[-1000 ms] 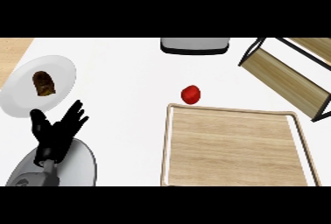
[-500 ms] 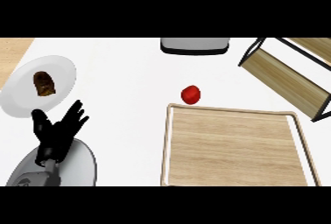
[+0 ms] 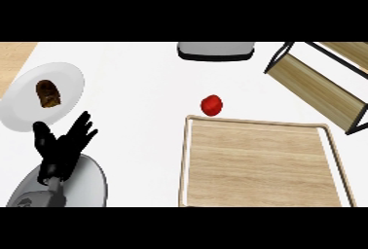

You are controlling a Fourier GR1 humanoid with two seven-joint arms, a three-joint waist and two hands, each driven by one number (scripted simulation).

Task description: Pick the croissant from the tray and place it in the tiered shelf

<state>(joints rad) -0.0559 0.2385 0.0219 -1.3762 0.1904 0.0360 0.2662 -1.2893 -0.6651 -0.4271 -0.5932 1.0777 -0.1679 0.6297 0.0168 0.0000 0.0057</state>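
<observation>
The left hand (image 3: 63, 146), fingers spread and holding nothing, rises from the lower edge, well left of the wooden tray (image 3: 259, 165) on the white counter (image 3: 144, 87). A red ball (image 3: 211, 104) lies just beyond the tray's far rim. Farther left, the croissant (image 3: 48, 93) sits on a plate (image 3: 64, 73). The shelf (image 3: 323, 87) stands beyond the tray's far right corner.

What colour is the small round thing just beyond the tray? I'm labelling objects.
Red: the small round thing shows plainly in the head view, on the white counter.
</observation>
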